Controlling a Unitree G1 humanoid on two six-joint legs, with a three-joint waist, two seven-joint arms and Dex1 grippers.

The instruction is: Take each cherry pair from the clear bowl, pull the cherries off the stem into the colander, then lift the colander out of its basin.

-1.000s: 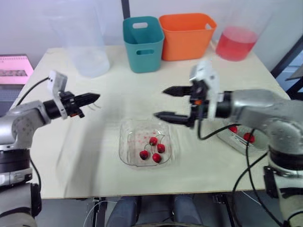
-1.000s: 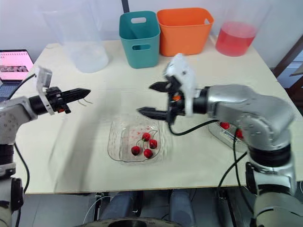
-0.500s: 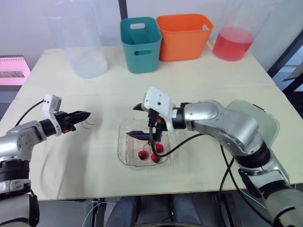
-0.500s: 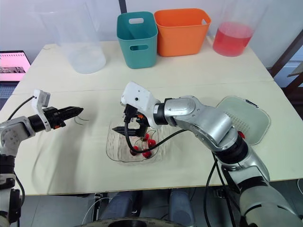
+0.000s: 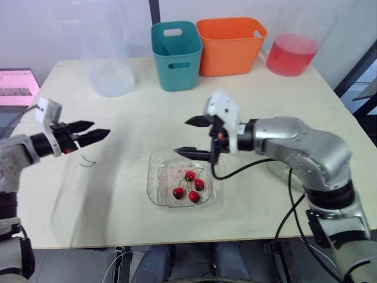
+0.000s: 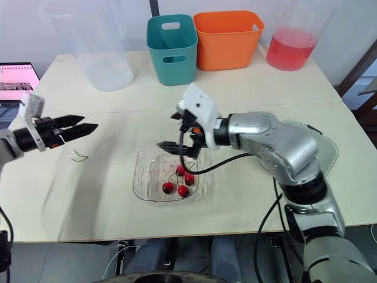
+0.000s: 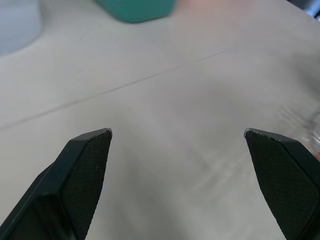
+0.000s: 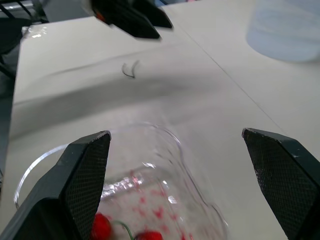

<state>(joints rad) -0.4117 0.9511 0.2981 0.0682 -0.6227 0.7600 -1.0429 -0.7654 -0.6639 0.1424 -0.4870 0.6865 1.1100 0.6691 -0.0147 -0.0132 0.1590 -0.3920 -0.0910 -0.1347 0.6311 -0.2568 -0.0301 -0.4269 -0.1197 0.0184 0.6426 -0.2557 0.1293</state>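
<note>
Left eye view: right gripper [image 5: 182, 137], spread wide and empty, hovers over the far rim of the clear square plastic bowl [image 5: 153, 180] holding red cherries [image 5: 189, 186]; left gripper [image 5: 100, 128], parted and empty, hangs above open cream tabletop [image 5: 132, 112].

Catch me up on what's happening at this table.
A two-armed robot is working through cherries. Its right gripper hovers open over the far rim of the clear bowl, which holds four cherries. The left gripper is open too, holding nothing, off to the left above the table, where a bare stem lies. The colander sits at the robot's right, partly behind that arm.
</note>
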